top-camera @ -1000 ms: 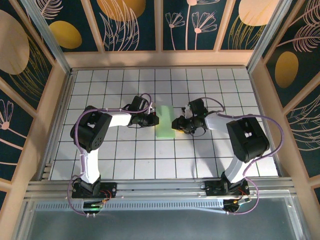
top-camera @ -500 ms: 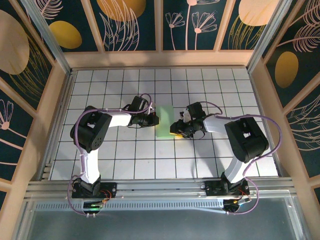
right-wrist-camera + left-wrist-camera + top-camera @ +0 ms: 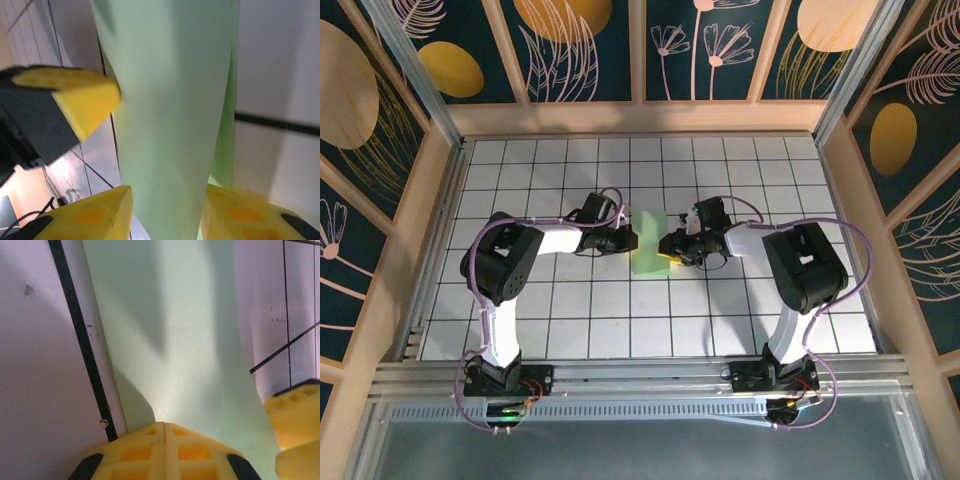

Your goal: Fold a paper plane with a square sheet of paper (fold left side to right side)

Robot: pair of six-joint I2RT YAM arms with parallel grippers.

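The square sheet of paper (image 3: 648,244) lies on the grid tiles as a narrow pale-green strip, folded over on itself. My left gripper (image 3: 631,240) is shut, with its yellow tips (image 3: 165,426) resting at the strip's left edge. In the left wrist view the paper (image 3: 170,330) stretches away ahead of the tips. My right gripper (image 3: 669,248) sits at the strip's right edge, jaws apart. In the right wrist view the paper (image 3: 170,100) runs between its two yellow fingers (image 3: 95,215), and a lower layer shows along the right side. The paper plane is not formed.
Wooden walls and an aluminium frame (image 3: 420,250) enclose the white grid-tile table (image 3: 770,310). The two grippers face each other closely across the strip; the left gripper's yellow tip (image 3: 80,97) appears in the right wrist view, and the right gripper's finger (image 3: 295,420) in the left wrist view.
My right gripper has slid a little left and farther onto the paper's right edge, its jaws narrowing slightly. The left gripper and the strip have stayed put.
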